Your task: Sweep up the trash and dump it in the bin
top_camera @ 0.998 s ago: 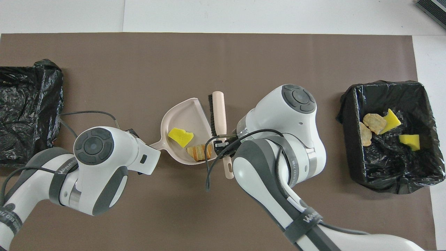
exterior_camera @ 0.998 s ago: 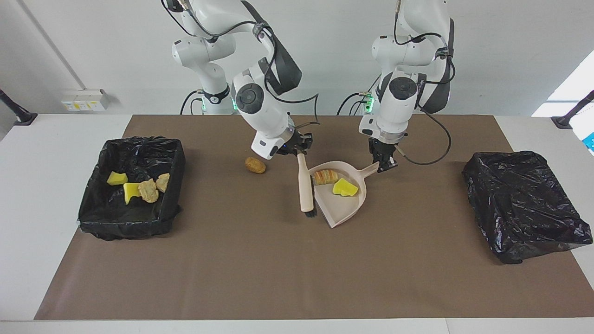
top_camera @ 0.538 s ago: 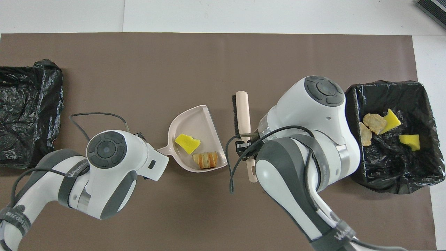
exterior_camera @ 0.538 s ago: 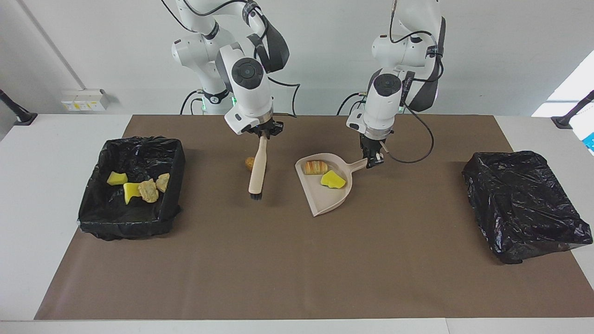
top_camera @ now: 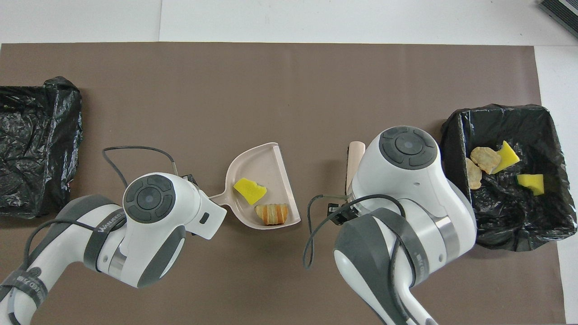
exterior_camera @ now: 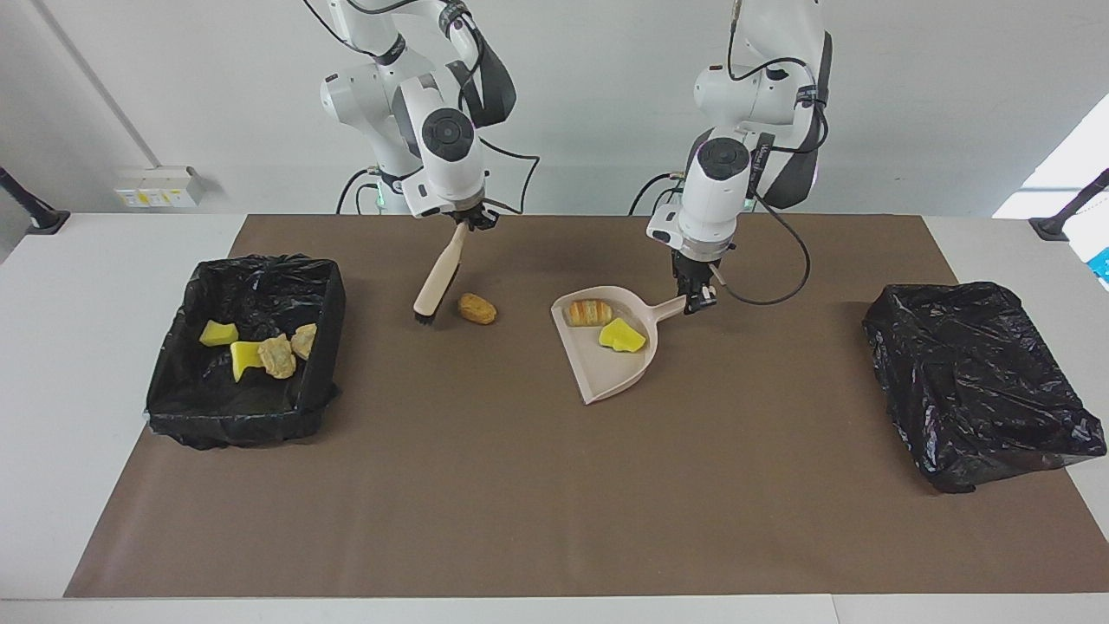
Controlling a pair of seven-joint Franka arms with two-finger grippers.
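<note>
My right gripper (exterior_camera: pixel 468 222) is shut on the handle of the beige brush (exterior_camera: pixel 437 279). The brush hangs tilted, its bristles low at the mat beside a loose tan-brown lump (exterior_camera: pixel 476 308), on the side toward the right arm's end. My left gripper (exterior_camera: pixel 695 295) is shut on the handle of the beige dustpan (exterior_camera: pixel 611 374), which is low on the mat and holds a croissant piece (exterior_camera: pixel 589 311) and a yellow sponge piece (exterior_camera: pixel 621 336). In the overhead view the dustpan (top_camera: pixel 262 160), sponge (top_camera: pixel 249 190), croissant (top_camera: pixel 271 213) and brush tip (top_camera: pixel 355 153) show; the right arm hides the lump.
An open black-lined bin (exterior_camera: pixel 186 381) at the right arm's end holds several yellow and tan scraps (exterior_camera: pixel 277 355); it also shows in the overhead view (top_camera: pixel 537 225). A second bin covered in black bag (exterior_camera: pixel 979 381) stands at the left arm's end. Brown mat covers the table.
My right gripper carried the brush away from the dustpan toward the right arm's end, past the tan-brown lump. The dustpan shifted slightly the same way early on, then stayed still.
</note>
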